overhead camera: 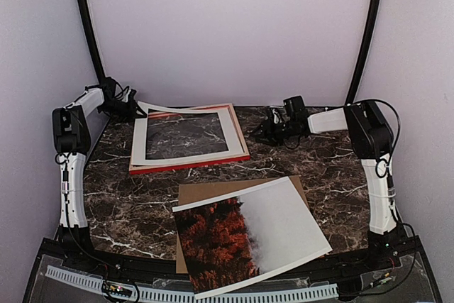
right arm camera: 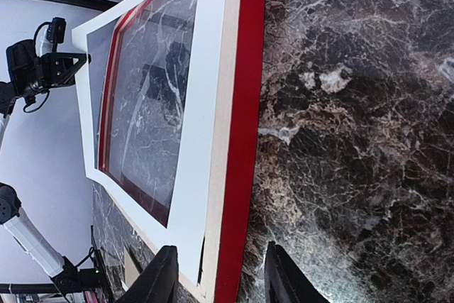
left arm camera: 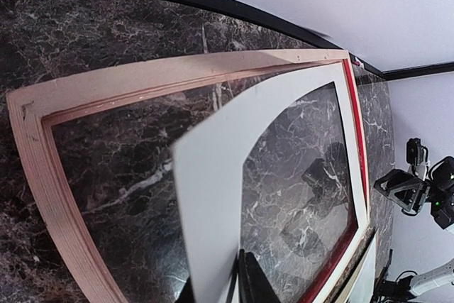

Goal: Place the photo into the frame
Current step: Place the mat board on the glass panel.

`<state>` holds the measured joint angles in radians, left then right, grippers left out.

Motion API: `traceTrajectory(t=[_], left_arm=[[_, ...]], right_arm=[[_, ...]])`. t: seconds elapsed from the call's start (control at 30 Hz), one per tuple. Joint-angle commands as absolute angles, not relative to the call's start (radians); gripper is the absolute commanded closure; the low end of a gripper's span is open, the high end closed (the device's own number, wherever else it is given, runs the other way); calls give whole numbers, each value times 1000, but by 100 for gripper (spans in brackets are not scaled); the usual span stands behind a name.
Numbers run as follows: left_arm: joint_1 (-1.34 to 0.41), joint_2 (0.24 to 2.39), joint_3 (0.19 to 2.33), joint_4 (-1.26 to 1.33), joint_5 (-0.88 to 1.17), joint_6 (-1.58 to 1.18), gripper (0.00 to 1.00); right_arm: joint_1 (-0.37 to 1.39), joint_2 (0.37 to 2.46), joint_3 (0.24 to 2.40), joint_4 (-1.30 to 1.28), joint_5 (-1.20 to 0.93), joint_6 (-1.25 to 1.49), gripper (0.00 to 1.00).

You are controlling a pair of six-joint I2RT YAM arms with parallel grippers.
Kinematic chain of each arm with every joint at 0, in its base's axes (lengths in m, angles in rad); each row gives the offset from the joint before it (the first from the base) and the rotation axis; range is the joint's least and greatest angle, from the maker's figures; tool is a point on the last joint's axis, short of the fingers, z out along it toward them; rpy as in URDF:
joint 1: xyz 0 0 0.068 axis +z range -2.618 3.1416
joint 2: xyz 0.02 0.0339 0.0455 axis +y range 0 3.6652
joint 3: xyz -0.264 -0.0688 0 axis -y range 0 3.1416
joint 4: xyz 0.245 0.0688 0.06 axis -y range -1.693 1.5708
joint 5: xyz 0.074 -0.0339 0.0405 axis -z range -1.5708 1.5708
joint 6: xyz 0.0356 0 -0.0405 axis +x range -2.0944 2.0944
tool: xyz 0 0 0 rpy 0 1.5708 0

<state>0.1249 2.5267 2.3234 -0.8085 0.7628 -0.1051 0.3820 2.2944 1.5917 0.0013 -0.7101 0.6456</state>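
Roughly crosswise photo (overhead camera: 248,235), fog rightward.

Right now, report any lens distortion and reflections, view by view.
Left wrist: strong fisheye bows the frame; a dark reflection sits within the mat. Right wrist: milder bowing, similar reflection. Top external: little distortion, soft light, the photo sharp.

We're seeing the rectangular paper photo print (overhead camera: 248,235) fading red-orange trees into grey-white fog, the thin red-faced, pale-wood frame (overhead camera: 186,166), white card mat (overhead camera: 139,140), brown backing board (overhead camera: 206,191), dark white-veined marble table (overhead camera: 128,211).
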Motion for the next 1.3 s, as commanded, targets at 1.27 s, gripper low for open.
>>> traceTrajectory(t=[1.27], left_arm=[[86, 2496, 2267, -700, 660, -155, 61]], right_arm=[[408, 2227, 1549, 26, -705, 618, 56]])
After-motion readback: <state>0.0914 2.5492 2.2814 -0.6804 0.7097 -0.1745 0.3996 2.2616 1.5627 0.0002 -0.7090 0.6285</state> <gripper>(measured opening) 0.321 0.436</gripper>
